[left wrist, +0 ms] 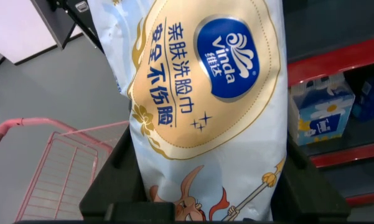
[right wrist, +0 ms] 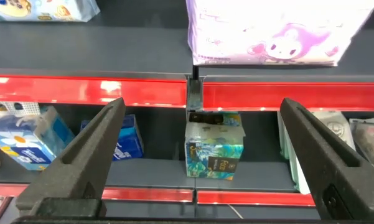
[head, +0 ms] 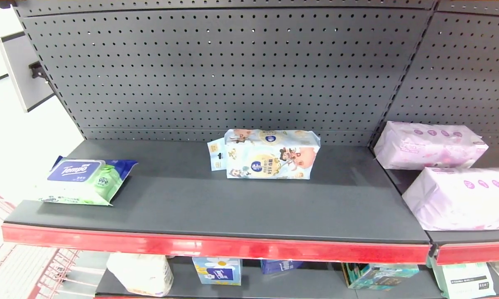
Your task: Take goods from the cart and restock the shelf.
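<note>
My left gripper point(left wrist: 208, 144) is shut on a pale blue tissue pack point(left wrist: 205, 81) with a gold oval and a blue badge, held upright between its dark fingers point(left wrist: 112, 177) over the pink wire cart point(left wrist: 62, 162). On the dark shelf point(head: 216, 207) a matching cartoon-printed pale blue pack point(head: 270, 154) lies near the pegboard back. My right gripper point(right wrist: 202, 106) is open with nothing between its fingers, facing the shelf's red front edge point(right wrist: 87, 90) from a short distance.
A green and blue wipes pack point(head: 87, 180) lies at the shelf's left front. Two lilac packs point(head: 430, 145) point(head: 461, 198) fill the neighbouring bay on the right. The lower shelf holds a teal box point(right wrist: 215, 152), blue tissue boxes point(head: 218, 270) and a white bag point(head: 141, 274).
</note>
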Motion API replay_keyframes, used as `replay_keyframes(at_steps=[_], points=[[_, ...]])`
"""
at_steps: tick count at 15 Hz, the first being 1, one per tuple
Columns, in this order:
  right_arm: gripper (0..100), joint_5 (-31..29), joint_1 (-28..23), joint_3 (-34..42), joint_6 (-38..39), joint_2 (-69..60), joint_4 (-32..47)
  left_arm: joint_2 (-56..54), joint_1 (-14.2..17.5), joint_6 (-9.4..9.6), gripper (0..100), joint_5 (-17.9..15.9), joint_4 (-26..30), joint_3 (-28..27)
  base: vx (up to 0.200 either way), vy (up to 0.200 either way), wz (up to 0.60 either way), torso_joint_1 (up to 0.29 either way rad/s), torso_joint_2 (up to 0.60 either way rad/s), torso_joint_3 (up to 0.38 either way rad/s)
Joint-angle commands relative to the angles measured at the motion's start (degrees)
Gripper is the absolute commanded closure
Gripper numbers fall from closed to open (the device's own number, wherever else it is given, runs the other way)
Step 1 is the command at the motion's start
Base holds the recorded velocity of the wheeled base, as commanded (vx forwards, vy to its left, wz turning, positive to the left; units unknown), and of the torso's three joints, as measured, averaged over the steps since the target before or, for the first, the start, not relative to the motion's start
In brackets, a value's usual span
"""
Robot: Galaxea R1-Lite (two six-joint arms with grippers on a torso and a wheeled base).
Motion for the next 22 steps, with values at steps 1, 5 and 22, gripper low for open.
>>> replay_keyframes(at_steps=[1, 5, 22], points=[[0, 0.0, 0.0, 0.0, -0.1, 0.0, 0.0, 0.1, 0.0, 0.01, 100, 0.0, 0.0, 0.0, 0.0, 0.0, 0.0, 0.0, 0.0, 0.0], [0, -0.1, 0.0, 0.0, -0.1, 0.0, 0.0, 0.1, 0.0, 0.01, 100, 0.0, 0.0, -0.1, 0.0, 0.0, 0.3, 0.002, 0.0, 0.0], [0, 8.1, 7.9, -50.2, -1.6, 61.2, -3.3, 6.0, -2.1, -18.71, 100, -1.1, -5.1, 2.3, 0.0, 0.0, 0.04, 0.0, 0.0, 0.0]])
